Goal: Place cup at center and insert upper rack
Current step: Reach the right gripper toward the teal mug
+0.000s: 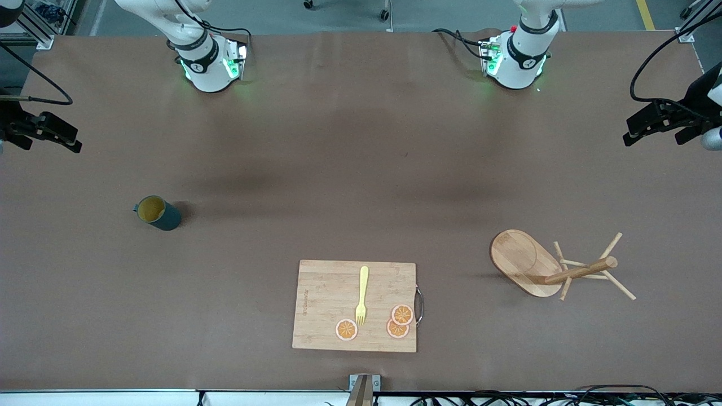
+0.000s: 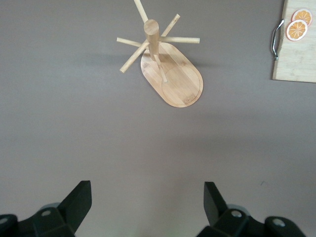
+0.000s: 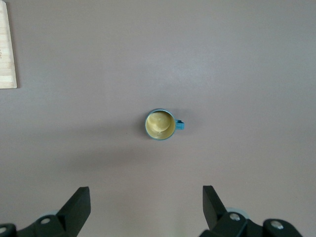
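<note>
The cup [image 1: 158, 212] is dark teal with a yellow inside and stands upright on the table toward the right arm's end. From above, its small handle sticks out of the cup's [image 3: 160, 124] side. The upper rack [image 1: 606, 263], a light wooden mug tree with thin angled pegs round its post, stands on an oval base [image 1: 519, 256] toward the left arm's end. My right gripper [image 1: 74, 141] [image 3: 145, 188] hangs open high over bare table near the cup. High over bare table by the rack [image 2: 152, 29], my left gripper [image 1: 629, 132] [image 2: 148, 183] is open too. Neither holds anything.
A bamboo cutting board [image 1: 327, 304] with a metal handle lies nearer the front camera, between cup and rack. On it are a yellow fork [image 1: 362, 296] and three orange slices [image 1: 401, 314]. Its edge also shows as the board [image 2: 296, 59] and the board [image 3: 6, 49].
</note>
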`<action>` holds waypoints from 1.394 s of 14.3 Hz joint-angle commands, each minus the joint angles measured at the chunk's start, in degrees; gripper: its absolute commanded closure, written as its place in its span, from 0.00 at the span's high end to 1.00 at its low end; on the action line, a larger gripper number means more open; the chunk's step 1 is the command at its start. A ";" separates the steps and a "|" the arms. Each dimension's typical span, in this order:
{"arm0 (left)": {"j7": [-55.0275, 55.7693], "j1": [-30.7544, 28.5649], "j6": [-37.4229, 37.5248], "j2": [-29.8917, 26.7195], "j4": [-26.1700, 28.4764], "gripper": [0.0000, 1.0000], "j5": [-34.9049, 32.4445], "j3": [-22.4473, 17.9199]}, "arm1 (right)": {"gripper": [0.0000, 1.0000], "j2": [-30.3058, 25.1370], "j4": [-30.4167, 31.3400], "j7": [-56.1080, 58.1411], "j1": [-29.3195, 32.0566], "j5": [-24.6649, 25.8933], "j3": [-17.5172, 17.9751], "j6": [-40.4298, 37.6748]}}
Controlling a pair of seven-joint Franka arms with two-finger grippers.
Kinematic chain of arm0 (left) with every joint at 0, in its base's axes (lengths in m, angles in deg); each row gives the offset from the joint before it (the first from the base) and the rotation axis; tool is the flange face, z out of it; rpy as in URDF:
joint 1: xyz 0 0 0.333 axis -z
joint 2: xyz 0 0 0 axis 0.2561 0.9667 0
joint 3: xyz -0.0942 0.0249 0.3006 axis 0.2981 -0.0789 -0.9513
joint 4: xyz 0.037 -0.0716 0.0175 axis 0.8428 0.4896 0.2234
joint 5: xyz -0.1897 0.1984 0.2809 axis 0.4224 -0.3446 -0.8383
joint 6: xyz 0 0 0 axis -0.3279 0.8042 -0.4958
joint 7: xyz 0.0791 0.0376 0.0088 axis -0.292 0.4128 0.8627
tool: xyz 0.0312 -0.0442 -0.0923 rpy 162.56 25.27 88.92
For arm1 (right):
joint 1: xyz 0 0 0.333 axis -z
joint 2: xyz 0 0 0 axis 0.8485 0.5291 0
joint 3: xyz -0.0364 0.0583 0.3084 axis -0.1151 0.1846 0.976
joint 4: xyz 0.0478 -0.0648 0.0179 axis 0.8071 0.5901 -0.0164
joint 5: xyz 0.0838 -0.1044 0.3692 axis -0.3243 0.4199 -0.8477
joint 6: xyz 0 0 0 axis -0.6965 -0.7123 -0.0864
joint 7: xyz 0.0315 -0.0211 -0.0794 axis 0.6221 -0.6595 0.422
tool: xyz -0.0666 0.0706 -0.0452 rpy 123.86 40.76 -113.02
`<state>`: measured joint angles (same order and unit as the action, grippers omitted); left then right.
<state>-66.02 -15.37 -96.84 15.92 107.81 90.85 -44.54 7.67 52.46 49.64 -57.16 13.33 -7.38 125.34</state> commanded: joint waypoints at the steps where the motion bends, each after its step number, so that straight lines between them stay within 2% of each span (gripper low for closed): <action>1: 0.25 0.01 0.92 -0.51 -0.34 1.00 -0.43 0.12 | 1.00 -1.52 1.50 0.46 0.42 0.63 0.24 0.45; 8: 0.34 0.01 0.83 -0.42 -0.43 1.00 -0.43 0.12 | 1.00 -0.91 1.59 0.37 0.60 0.63 0.16 1.33; 15: 0.34 0.01 0.74 -0.42 -0.43 1.00 -0.43 0.12 | 1.00 11.90 1.68 0.11 1.21 -0.16 0.24 7.39; 17: 0.34 0.01 0.74 -0.42 -0.43 1.00 -0.43 0.12 | 1.00 14.73 4.65 0.11 1.21 -0.42 0.24 11.77; 20: 0.34 0.01 0.74 -0.42 -0.43 1.00 -0.43 0.12 | 1.00 15.09 13.69 0.02 0.68 -0.51 0.33 21.43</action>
<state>-66.01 -15.37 -96.84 15.92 107.79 90.85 -44.54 24.50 59.67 49.64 -56.50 13.26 -7.47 141.92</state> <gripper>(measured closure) 0.000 0.000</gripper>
